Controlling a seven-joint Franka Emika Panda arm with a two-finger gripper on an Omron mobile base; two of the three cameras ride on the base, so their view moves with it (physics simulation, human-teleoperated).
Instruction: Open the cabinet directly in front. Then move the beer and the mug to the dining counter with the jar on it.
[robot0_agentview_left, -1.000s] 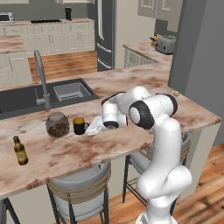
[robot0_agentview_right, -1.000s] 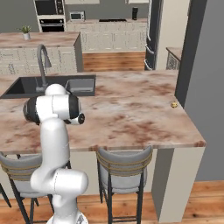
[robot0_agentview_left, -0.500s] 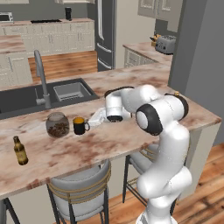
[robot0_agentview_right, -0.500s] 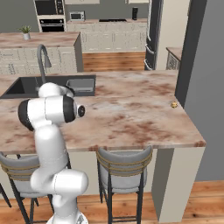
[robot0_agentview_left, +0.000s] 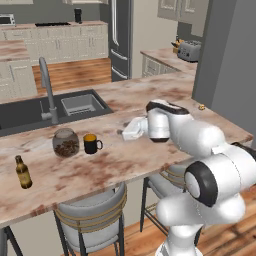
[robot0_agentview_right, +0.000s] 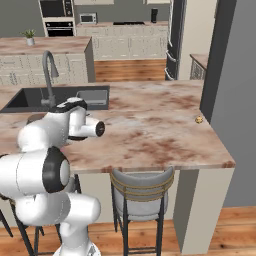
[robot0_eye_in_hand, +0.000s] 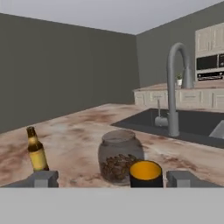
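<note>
Closest to me, my gripper (robot0_eye_in_hand: 111, 178) has its two fingers wide apart with nothing between them. I think that is because I have just let go of the mug (robot0_agentview_left: 91, 143) and am pulling my hand away from it. In the left base view the hand hangs above the dining counter (robot0_agentview_left: 125, 165), off to the mug's right and not touching it.

The mug stands upright on the counter, just beside the jar (robot0_agentview_left: 65, 142). That is the spot the task asks for, so I judge the mug's move done. In the hand view the mug (robot0_eye_in_hand: 145, 173) sits right in front of the jar (robot0_eye_in_hand: 119, 155).

The beer (robot0_agentview_left: 22, 172) stands upright too, farther left on the same counter, apart from the jar. So both things look delivered.

Behind them are the sink (robot0_agentview_left: 60, 107) and the faucet (robot0_agentview_left: 48, 89).

A second ago my hand was right down at the mug, fingers closed on it. Now they are spread and the hand has backed off to the right. The mug, jar and beer did not move.
</note>
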